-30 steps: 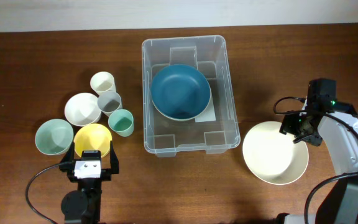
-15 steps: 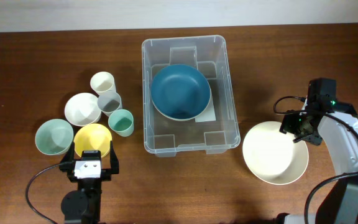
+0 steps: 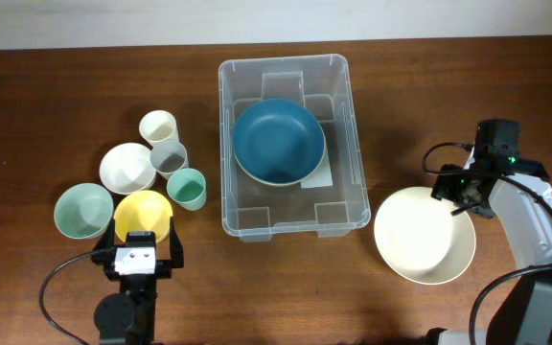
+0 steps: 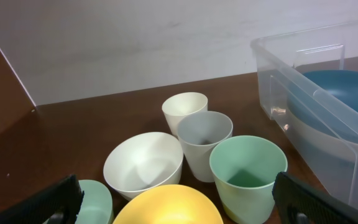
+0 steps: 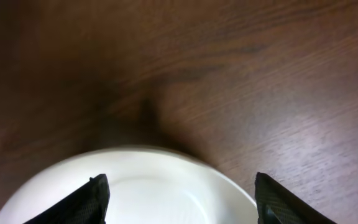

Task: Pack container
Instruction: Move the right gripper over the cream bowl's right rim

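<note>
The clear container [image 3: 295, 213] stands mid-table with a dark blue bowl [image 3: 279, 141] inside it; in the left wrist view its wall [image 4: 303, 81] and the blue bowl [image 4: 340, 93] show at the right. A large white bowl [image 3: 424, 235] sits right of the container. My right gripper [image 3: 458, 196] hovers over that bowl's far right rim, open, and the white bowl [image 5: 148, 193] lies below between the spread fingers [image 5: 89, 199]. My left gripper [image 3: 142, 240] is open just over a yellow bowl [image 3: 143, 213], which shows between the left gripper's [image 4: 179, 208] fingers as the yellow bowl [image 4: 166, 205].
Left of the container stands a cluster: a mint bowl [image 3: 82, 211], a small white bowl [image 3: 126, 167], a cream cup [image 3: 158, 126], a grey cup [image 3: 169, 156] and a mint cup [image 3: 187, 188]. The mint cup [image 4: 247, 171] is close to my left gripper's right finger.
My right gripper has shifted slightly toward the back of the table above the white bowl's rim. The bowl and the left arm have not moved.
</note>
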You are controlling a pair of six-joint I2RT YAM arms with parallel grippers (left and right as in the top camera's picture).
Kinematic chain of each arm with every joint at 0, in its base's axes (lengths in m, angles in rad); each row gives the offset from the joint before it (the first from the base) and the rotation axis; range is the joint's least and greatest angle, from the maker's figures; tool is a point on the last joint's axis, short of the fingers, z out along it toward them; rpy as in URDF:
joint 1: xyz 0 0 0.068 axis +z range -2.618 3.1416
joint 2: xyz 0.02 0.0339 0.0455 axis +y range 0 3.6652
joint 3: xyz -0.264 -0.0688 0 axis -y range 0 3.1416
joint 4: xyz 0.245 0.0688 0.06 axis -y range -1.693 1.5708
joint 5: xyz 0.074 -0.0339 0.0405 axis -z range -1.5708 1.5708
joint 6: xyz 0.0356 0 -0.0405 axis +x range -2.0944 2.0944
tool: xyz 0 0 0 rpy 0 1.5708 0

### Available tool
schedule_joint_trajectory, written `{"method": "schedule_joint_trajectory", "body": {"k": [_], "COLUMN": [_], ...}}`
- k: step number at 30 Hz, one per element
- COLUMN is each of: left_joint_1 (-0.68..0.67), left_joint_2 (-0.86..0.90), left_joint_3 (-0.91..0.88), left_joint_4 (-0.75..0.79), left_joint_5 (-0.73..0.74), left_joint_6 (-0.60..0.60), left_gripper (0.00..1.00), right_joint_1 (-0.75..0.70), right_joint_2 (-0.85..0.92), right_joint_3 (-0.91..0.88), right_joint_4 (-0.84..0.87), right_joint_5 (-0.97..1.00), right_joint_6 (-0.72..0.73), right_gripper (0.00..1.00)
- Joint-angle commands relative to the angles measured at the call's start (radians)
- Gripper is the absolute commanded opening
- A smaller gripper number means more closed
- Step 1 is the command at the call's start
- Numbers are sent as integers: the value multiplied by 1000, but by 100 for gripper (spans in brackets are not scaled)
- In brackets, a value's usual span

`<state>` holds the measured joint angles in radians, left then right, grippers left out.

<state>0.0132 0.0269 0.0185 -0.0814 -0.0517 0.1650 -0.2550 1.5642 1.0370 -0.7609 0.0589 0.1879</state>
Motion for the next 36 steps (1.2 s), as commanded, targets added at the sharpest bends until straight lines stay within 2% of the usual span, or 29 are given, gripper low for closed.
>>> {"method": "schedule_joint_trajectory", "body": {"k": [1, 18, 29, 36], "left_joint_1": [-4, -4, -4, -4], "left_joint_2": [-8, -9, -8, -9], "left_joint_3": [-8, -8, -8, -8], "left_joint_4": [2, 2, 2, 2], "left_joint_5": [11, 11, 11, 11], "left_joint_6": [12, 12, 12, 12], "left_gripper": [100, 100, 100, 100], "right_joint_1": [-8, -8, -8, -8], "right_joint_2": [2, 15, 130, 144], "right_joint_3": [-7, -7, -7, -7], "right_joint_4": [27, 190, 246, 214], "right_joint_5": [-6, -104, -117, -209], "right_joint_6": [12, -114, -138, -235], "right_gripper": [70, 69, 69, 69]}}
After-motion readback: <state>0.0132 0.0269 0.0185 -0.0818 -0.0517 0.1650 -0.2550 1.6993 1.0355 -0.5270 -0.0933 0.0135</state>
